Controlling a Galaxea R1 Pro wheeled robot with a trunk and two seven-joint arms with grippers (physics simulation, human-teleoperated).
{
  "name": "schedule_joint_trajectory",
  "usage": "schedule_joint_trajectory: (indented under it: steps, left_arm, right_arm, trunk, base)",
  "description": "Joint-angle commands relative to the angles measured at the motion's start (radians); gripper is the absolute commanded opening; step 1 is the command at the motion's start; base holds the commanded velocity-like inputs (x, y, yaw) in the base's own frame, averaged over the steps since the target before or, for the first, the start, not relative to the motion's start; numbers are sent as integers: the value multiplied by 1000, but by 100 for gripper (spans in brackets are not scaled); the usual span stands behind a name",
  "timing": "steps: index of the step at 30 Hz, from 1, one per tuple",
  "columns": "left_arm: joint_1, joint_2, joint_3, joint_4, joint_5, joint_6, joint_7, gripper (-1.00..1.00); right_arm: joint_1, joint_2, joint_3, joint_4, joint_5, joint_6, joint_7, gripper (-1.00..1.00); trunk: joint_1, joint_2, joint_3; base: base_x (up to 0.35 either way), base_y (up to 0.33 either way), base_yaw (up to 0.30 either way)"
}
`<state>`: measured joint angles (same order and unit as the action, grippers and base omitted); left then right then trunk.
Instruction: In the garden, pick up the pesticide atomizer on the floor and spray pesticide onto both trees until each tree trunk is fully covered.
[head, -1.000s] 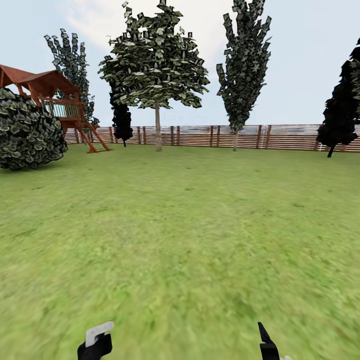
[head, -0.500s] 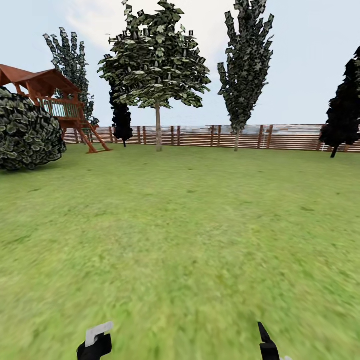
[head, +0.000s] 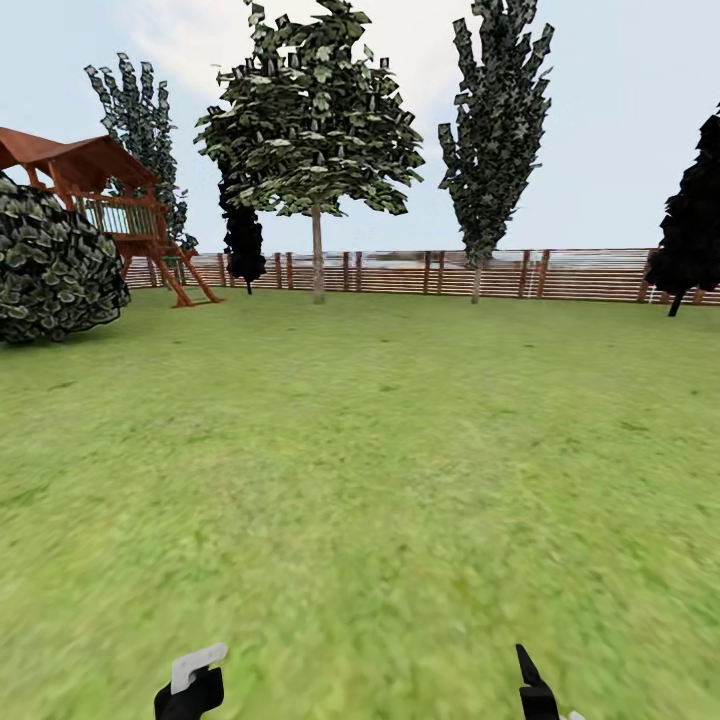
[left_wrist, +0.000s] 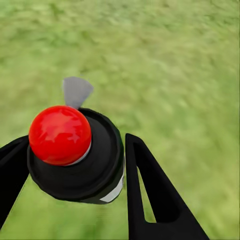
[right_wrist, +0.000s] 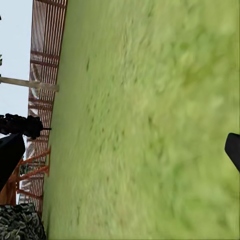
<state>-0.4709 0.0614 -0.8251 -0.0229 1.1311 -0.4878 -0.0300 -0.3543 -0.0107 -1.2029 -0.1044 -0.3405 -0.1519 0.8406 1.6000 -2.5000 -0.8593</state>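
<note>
My left gripper (left_wrist: 75, 140) is shut on the pesticide atomizer (left_wrist: 75, 150), a black-capped bottle with a red ball top and a grey nozzle. In the head view the left gripper (head: 195, 685) sits at the bottom edge with the grey nozzle sticking up. Beside it, my right gripper (head: 537, 690) is open and empty, its dark fingers (right_wrist: 10, 155) spread over grass. Far ahead in the garden, by the fence, stands one tree (head: 316, 120) with a broad leafy crown and a straight pale tree trunk (head: 317, 262).
A brown slat fence (head: 500, 275) closes the far side of the lawn (head: 380, 450). A wooden playhouse (head: 110, 200) and a round bush (head: 55, 265) stand at the left. A narrow tall tree (head: 495, 130) and a dark tree (head: 690, 230) stand at the right.
The whole view has widened slightly, bush sliding left and dark right tree sliding right, so the camera has moved forward. Both grippers hold the same pose.
</note>
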Motion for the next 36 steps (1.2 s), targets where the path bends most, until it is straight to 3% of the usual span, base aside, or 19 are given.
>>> schedule_joint_trajectory:
  steps: [1,36]
  left_arm:
    - [0,0,0,0,0,0,0,-100]
    - [0,2,1,0,0,0,1,-100]
  right_arm:
    - [0,0,0,0,0,0,0,100]
    - [0,0,0,0,0,0,0,100]
  trunk:
    - [0,0,0]
    - [0,0,0]
  base:
    - [323,118,0]
    - [323,118,0]
